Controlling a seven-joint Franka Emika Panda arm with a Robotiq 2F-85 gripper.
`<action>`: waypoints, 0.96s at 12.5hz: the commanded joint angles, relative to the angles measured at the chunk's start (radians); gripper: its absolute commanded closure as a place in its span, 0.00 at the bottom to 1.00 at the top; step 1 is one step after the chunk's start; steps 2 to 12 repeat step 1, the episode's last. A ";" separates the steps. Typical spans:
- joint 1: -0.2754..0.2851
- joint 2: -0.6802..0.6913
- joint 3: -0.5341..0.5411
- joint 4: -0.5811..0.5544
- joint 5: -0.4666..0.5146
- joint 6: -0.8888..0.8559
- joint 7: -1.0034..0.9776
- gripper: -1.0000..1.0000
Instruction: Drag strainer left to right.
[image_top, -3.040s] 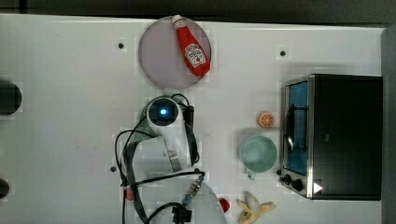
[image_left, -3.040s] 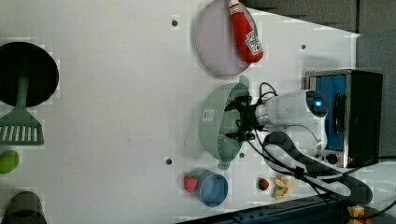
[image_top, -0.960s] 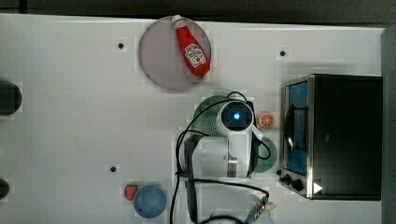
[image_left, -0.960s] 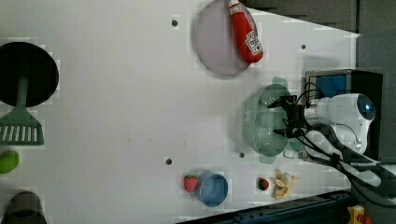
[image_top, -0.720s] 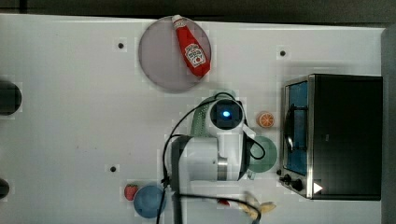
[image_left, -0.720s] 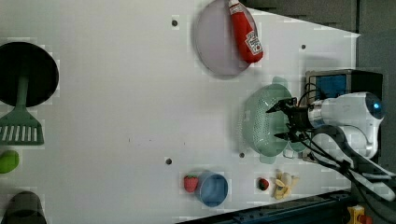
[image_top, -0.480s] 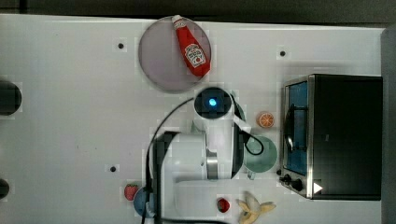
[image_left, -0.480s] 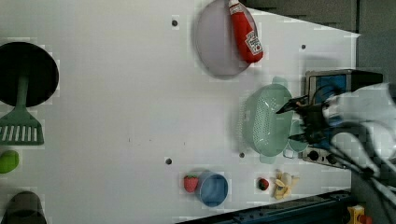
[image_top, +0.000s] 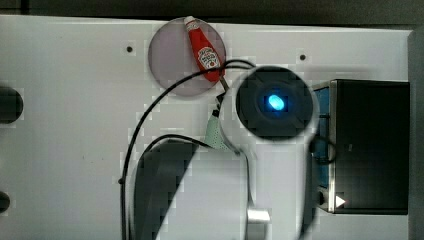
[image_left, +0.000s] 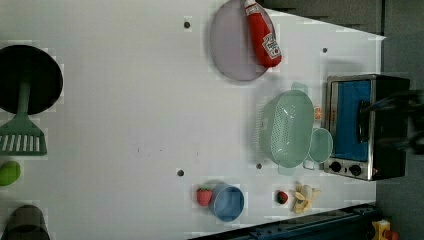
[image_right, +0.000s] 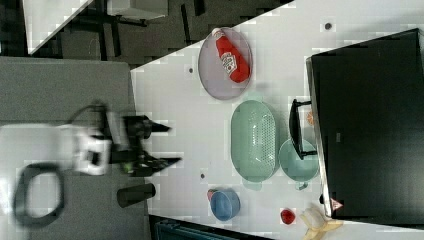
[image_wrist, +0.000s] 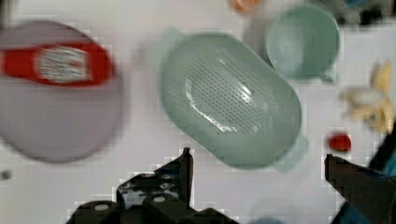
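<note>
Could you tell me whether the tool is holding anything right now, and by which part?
Nothing is held: the tool is open, and the strainer sits free on the table.

Ketchup bottle (image_left: 262, 36) lies on plate (image_left: 230, 47) (tilted).

The gripper (image_right: 167, 145) is seen with its dark fingers spread wide and nothing between them, well apart from the mint-green strainer (image_right: 254, 142). Beyond the strainer, a teal mug (image_right: 299, 166) is set just beside it, against the black toaster oven (image_right: 370, 125). A ketchup bottle (image_right: 231, 60) is laid on a grey plate (image_right: 212, 70).
</note>
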 joint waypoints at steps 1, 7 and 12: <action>0.002 -0.078 -0.012 0.035 0.009 -0.122 -0.183 0.00; 0.002 -0.078 -0.012 0.035 0.009 -0.122 -0.183 0.00; 0.002 -0.078 -0.012 0.035 0.009 -0.122 -0.183 0.00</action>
